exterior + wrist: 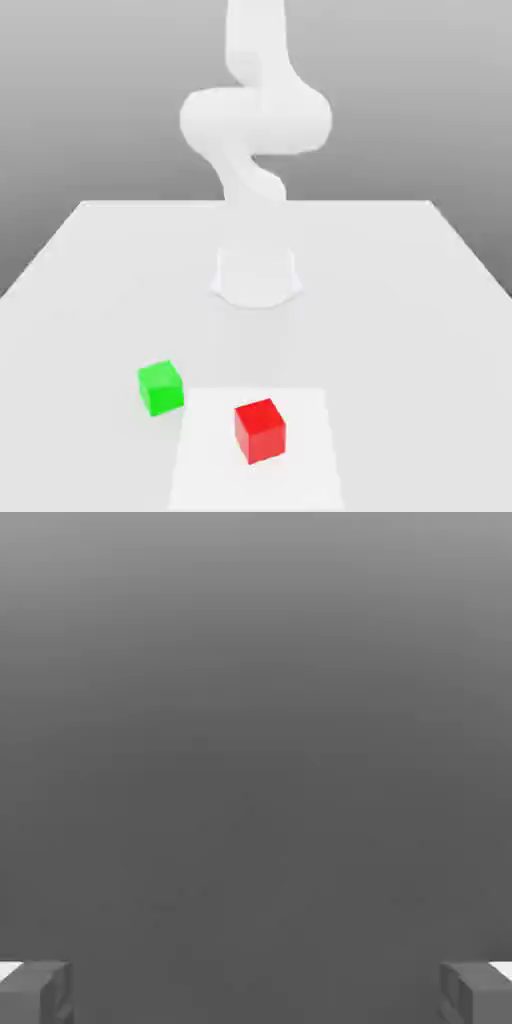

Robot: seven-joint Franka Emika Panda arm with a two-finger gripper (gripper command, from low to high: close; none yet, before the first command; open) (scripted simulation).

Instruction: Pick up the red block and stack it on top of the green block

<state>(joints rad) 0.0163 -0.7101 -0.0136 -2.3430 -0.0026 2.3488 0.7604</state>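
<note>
Red block (260, 430): a plain cube, sitting flat on the table, turned a little so one upright edge faces the exterior view, resting near the front. Green block (161, 387): a plain cube of about the same size, also flat on the table and slightly turned, lying near the red one, toward the exterior view's left and a bit farther back. Apart from each other, not touching; nothing stacked on either.
</note>
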